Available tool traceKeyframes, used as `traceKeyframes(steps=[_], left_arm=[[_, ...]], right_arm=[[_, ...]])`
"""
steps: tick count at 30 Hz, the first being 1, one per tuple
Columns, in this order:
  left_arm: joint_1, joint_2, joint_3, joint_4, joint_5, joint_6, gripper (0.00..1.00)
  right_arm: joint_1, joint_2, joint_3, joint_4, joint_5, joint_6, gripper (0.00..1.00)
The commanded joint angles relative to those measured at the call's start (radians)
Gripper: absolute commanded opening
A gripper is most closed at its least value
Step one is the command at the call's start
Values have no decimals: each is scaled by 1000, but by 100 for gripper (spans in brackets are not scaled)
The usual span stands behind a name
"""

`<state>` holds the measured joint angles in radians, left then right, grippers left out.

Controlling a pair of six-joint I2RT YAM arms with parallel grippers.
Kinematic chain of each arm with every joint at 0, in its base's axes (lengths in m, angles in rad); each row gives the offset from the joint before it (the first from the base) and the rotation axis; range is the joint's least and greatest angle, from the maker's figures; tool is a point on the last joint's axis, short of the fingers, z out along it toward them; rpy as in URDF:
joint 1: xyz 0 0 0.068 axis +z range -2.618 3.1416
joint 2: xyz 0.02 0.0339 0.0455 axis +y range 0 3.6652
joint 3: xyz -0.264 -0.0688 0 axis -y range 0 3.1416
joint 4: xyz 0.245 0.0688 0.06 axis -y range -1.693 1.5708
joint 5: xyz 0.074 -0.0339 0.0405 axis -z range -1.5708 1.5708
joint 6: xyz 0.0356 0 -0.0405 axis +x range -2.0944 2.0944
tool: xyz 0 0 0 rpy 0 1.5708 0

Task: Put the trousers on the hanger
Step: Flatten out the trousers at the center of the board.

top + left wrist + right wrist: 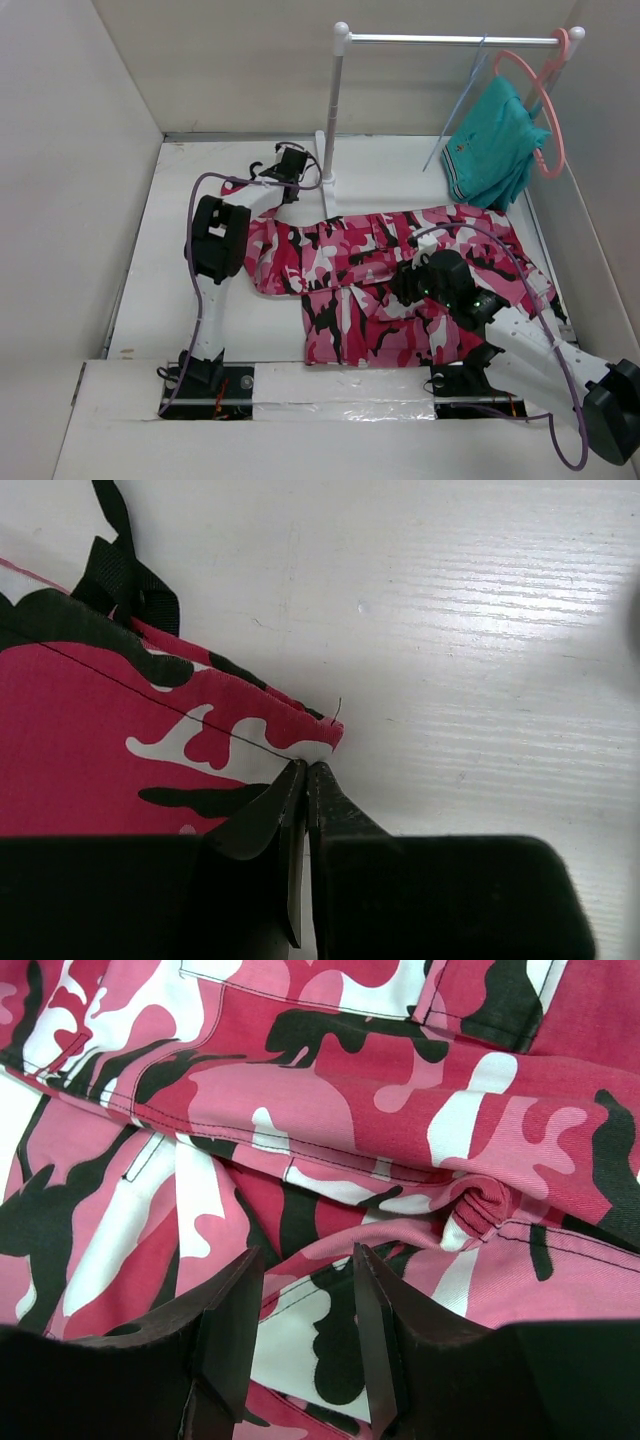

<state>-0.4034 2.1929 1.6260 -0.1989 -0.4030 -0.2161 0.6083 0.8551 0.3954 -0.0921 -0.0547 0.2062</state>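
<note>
**Trousers flat on surface, left claw closed at a corner, right claw spread over the middle**

Trousers [370, 270] lie spread across the white surface [160, 260], bunched and creased in the middle, not on any hanger. One end reaches toward the far left near the rack post [335, 120]; the other runs to the right edge under the right arm.

Hanger [456, 103], thin light-blue wire, hangs by its hook from the rail [450, 40] at the back. It is bare and well apart from the trousers. Just to its right, a teal garment [495, 145] hangs on a pink hanger [551, 112] from the same rail.

Left claw [306, 768]: fingers pressed together, tips right at a corner of the trousers hem and touching the cloth edge. Cannot tell if any cloth is caught between them. A black strap [120, 570] sticks out from the trousers edge further along, lying on the surface.

Right claw [305, 1295]: fingers spread, low over the crumpled middle of the trousers. A fold of camo cloth shows in the gap and nothing is pinched. A small rolled pucker of cloth sits just beyond the tips, to the right.
</note>
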Motion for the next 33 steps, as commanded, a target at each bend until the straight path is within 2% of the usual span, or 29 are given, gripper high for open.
traceKeyframes(steps=[1,7,10,17,18,21,22,24,25,27,31,32,33], left_arm=[[11,-39,35,-17,9,-17,0],[124,-251,-41,56,66,-77,0],[185,-427,-156,110,43,-129,0],[461,-726,-535,182,-37,-317,0],[535,-752,-567,190,-43,-344,0],[639,-838,-659,179,-10,-437,0],[691,-851,-672,174,3,-456,10],[730,-854,-690,120,44,-509,21],[756,-849,-690,93,47,-529,38],[768,-851,-698,59,56,-554,54],[745,-914,-729,116,69,-519,56],[704,-933,-730,134,64,-488,55],[681,-935,-730,185,79,-452,55]], right_arm=[[-1,-5,28,32,-7,-7,47],[-1,2,17,63,-13,-10,47],[-1,28,-12,155,-36,-4,47],[-1,102,3,184,-80,-13,47],[10,105,6,183,-80,-13,47],[10,98,3,206,-97,-13,47],[10,96,10,201,-97,-17,47],[10,82,23,163,-80,-22,47],[10,76,23,163,-80,-24,47],[10,61,23,167,-82,-24,47],[10,36,31,127,-56,-31,47],[10,33,19,137,-62,-30,44],[10,32,16,152,-63,-31,32]])
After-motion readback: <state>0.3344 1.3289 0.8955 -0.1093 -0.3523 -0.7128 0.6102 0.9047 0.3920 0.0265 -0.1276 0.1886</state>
